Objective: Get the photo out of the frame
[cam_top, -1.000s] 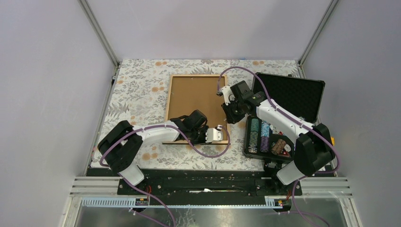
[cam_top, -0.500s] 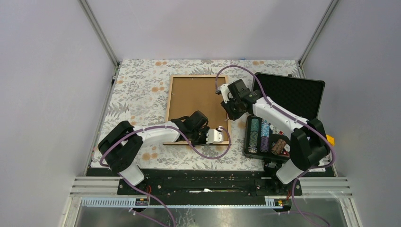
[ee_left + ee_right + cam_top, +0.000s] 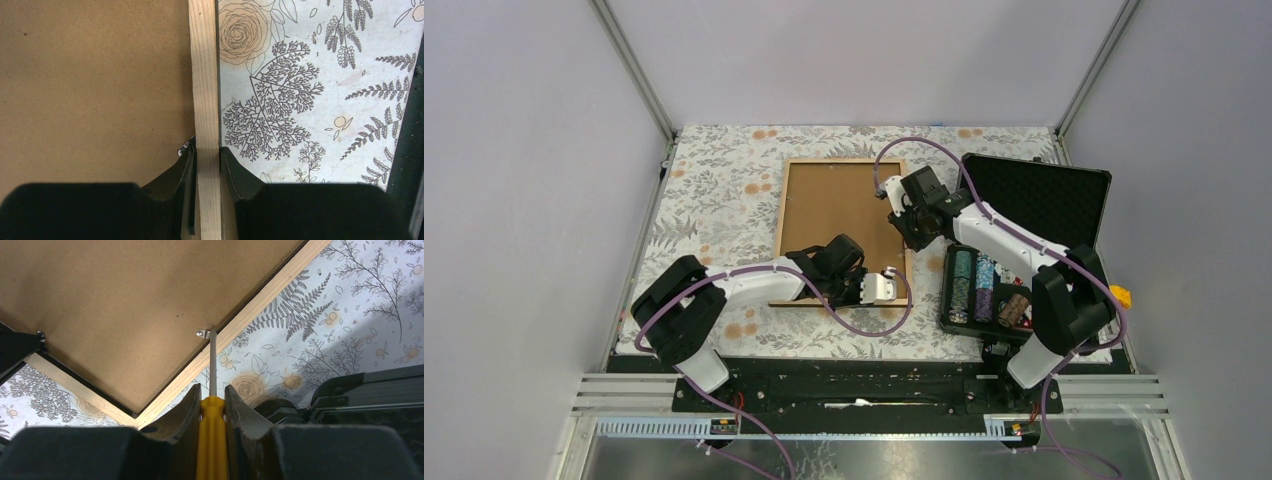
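Left end effector [image 3: 207, 152] clamps the frame [image 3: 832, 215] by its wooden edge. Right end effector [image 3: 212, 390] grasps a screwdriver [image 3: 212, 430], its tip seemingly touching a clip [image 3: 201, 333].

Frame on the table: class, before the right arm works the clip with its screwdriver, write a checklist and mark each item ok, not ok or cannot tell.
1. The frame lies back side up: ok.
2. The left gripper clamps the frame's wooden edge: ok.
3. The right gripper is shut on the screwdriver handle: ok.
4. The screwdriver tip sits at the metal clip: ok.
5. The backing board is free to lift: cannot tell.
6. The photo is under the board: cannot tell, hidden.
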Robot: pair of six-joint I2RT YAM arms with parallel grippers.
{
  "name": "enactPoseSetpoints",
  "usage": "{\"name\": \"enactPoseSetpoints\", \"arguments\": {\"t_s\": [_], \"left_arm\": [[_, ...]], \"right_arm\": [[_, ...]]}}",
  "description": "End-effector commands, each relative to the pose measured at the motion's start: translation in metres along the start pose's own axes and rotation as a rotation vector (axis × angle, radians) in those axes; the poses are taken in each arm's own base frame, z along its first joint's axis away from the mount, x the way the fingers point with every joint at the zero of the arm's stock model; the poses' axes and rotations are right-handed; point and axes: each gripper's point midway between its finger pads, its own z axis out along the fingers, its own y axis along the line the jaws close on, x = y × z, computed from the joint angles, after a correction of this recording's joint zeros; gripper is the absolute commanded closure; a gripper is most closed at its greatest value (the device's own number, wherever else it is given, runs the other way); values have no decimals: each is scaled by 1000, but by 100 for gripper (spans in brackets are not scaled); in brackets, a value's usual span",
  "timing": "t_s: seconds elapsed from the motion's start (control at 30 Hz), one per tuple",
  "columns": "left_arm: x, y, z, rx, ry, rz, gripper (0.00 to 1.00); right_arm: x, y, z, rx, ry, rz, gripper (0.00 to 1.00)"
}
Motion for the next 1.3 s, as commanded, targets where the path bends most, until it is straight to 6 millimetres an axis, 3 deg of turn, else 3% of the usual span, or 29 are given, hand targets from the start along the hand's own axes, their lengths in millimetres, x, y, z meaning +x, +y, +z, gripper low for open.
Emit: {"name": "enactPoseSetpoints", "arguments": {"t_s": [0.0,0.23,0.43,0.87,1.27], "left_arm": [[19,-39,9,136,52,-15,85],[20,-39,10,136,57,-15,85],[20,-41,10,139,58,-13,86],[19,-41,9,136,53,-11,86],[19,-41,10,136,54,-9,86]], "right_arm": [[-6,-3,-15,28,3,-24,100],[-14,14,-39,-46,-59,23,100],[-4,19,-27,-51,-5,9,100],[7,5,-5,45,67,-45,100],[-1,2,4,74,34,-55,100]]}}
